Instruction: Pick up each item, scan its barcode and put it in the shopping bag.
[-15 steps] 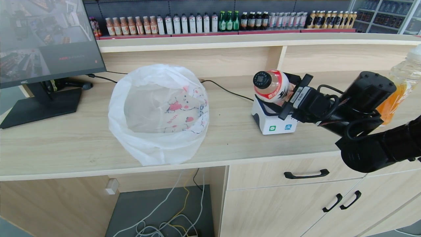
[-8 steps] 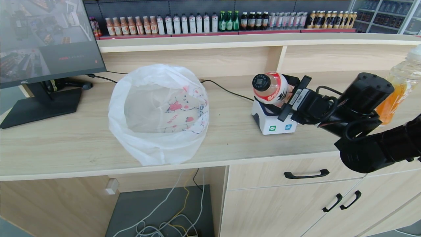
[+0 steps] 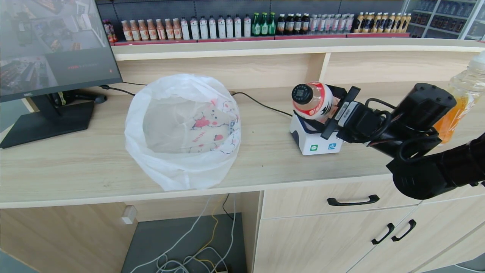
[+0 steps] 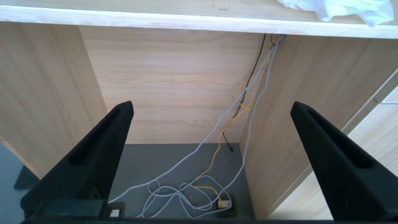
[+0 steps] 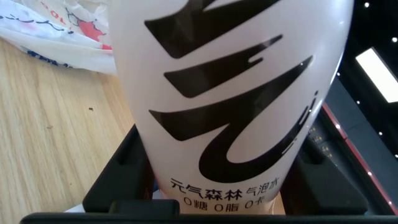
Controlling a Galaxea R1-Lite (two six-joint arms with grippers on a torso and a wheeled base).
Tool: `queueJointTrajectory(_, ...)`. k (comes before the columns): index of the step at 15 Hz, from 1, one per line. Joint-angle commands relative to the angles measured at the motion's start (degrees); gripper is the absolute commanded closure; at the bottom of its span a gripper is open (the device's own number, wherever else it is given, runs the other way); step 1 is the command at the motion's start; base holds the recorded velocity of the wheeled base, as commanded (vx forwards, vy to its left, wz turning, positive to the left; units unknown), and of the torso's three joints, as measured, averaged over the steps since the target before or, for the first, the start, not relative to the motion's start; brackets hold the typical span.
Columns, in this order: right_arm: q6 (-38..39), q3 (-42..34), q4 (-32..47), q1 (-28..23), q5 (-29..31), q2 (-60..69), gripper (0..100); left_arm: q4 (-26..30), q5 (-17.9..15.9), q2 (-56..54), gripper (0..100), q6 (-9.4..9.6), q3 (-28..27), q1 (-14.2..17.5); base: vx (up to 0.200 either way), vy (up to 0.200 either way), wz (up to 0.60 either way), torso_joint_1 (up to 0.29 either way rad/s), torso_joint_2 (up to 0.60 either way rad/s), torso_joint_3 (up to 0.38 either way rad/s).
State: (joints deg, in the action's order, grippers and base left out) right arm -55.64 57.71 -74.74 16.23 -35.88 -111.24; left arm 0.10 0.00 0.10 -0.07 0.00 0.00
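Wooden counter (image 3: 265,167) with open white shopping bag (image 3: 182,129), right gripper (image 3: 327,108) tight around bottle (image 3: 312,99)

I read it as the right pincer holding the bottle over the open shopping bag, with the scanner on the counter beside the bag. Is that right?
Not quite. The right pincer holds the bottle over the scanner, not over the shopping bag. The head view shows this. The bag does stand open on the counter beside the scanner, on its left.
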Motion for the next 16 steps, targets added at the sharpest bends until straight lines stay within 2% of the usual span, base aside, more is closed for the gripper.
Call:
queueJointTrajectory(1,0.0,0.2,0.0,0.0,0.0,0.4,100,0.0,0.0,0.0,0,-0.01,0.0,0.0,0.000,0.000,0.00,0.000,0.00,0.000)
queueJointTrajectory(10,1.1,0.4,-0.1,-0.1,0.4,1.0,100,0.0,0.0,0.0,0,-0.01,0.0,0.0,0.000,0.000,0.00,0.000,0.00,0.000)
queueJointTrajectory(16,4.7,1.1,0.1,-0.6,2.3,4.3,100,0.0,0.0,0.0,0,-0.01,0.0,0.0,0.000,0.000,0.00,0.000,0.00,0.000)
